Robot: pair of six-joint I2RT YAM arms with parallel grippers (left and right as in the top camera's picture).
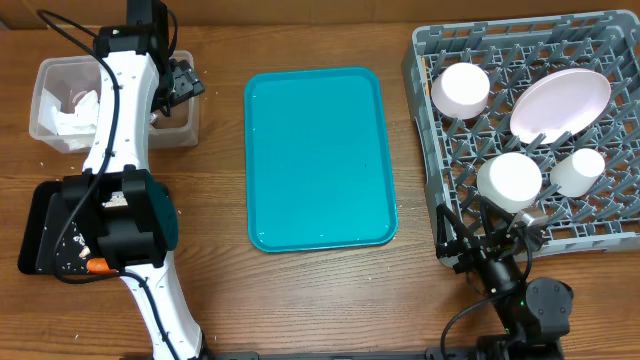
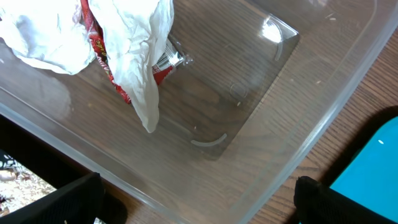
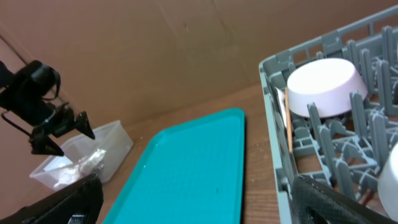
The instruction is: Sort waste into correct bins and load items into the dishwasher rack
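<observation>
- left end effector: fingers spread wide with nothing between them. It hangs above the tub.
- tub: clear plastic, at the far left of the counter. Light and stiff, with slick walls. I'd judge it needs no moving.
- napkins: crumpled white paper in one end of the tub, draped over the wrapper. Near weightless, soft and easily torn, so pinch a raised fold.
- wrapper: red foil, mostly under the napkins. Thin, crinkly and slippery. Take it by a loose edge.
- black tray: on the robot's side of the tub, half hidden by the left arm. It holds the carrot and the crumbs. The carrot is firm, light and apt to roll, so grip it across the middle. The crumbs look too fine to pinch.
- teal tray: flat, mid-counter, between the bins and the rack.
- rack: grey lattice crate on the right side.
- bowls: two, white, in the rack, apparently base up among the pegs. Stiff, smooth and breakable. Take them by the rim.
- plate: pale pink, leaning on the pegs. Hold it by the edge.
- cup: small and white, beside the nearer bowl.
- right end effector: fingers wide apart and empty, near the rack's front corner.
</observation>
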